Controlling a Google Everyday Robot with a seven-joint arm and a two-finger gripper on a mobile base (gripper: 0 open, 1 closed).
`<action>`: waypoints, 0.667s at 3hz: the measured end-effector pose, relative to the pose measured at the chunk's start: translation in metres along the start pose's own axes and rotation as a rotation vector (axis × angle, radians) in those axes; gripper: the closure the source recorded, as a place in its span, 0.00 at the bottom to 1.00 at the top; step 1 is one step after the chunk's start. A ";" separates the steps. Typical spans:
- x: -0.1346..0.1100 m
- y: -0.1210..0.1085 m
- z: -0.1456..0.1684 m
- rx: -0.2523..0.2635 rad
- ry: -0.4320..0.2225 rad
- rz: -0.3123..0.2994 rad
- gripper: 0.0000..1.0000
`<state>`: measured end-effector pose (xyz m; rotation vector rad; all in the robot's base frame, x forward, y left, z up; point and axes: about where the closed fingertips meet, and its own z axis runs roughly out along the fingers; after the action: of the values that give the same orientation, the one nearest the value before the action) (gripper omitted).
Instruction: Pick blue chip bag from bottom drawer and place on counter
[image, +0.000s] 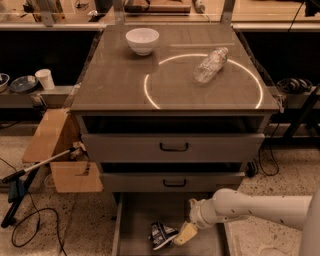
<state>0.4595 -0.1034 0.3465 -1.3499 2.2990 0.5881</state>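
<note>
Down in the bottom drawer (142, 212), which is pulled out, you've got the blue chip bag (161, 234) crumpled on the grey floor, about mid-width and toward the front edge. Gripper (184, 233) is inside the drawer just right of the bag, its tan tip touching or nearly touching the bag's right side. It's open. The white arm (250, 207) comes in from the right edge over the drawer's right wall. Above, both handled drawers (174, 147) sit slightly out. On the counter (112, 85), a white bowl (142, 40) sits near the back edge, left of centre. A clear bottle (211, 65) lies on its side inside the glowing circle (145, 87), toward the back-right corner.
</note>
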 end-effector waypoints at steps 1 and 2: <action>-0.003 -0.012 0.047 -0.003 -0.017 0.012 0.00; -0.003 -0.012 0.053 -0.009 -0.026 0.014 0.00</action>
<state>0.4786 -0.0778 0.3028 -1.3233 2.2893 0.6174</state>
